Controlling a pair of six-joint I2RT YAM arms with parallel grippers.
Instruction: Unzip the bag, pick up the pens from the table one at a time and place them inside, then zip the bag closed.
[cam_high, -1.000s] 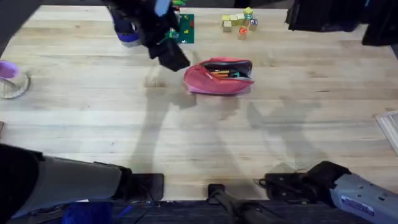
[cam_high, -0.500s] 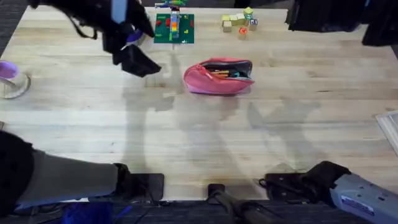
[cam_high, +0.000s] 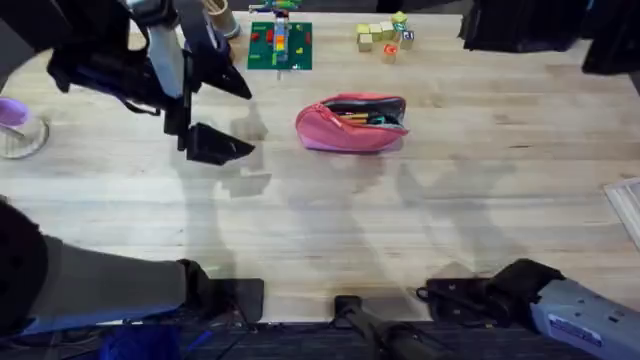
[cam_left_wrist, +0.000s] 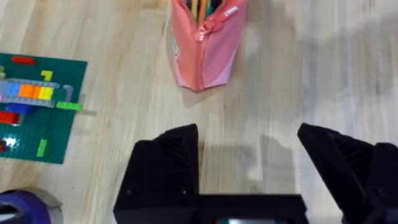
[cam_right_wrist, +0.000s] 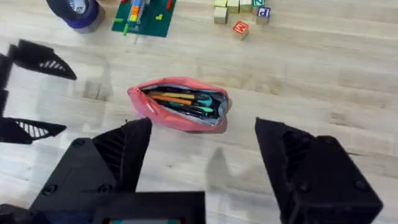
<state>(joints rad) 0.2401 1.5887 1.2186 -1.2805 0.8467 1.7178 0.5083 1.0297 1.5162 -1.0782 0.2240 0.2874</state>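
Inside the bag (cam_right_wrist: 179, 103), pens (cam_right_wrist: 177, 98) half-hidden.

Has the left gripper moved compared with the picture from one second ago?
Yes. The left gripper has moved away from the pink bag, leftward and nearer the table's front edge.

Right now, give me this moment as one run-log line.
bag: unzipped, pens inside | left claw: open, empty, beside bag | right claw: open, empty | zip: not yet closed
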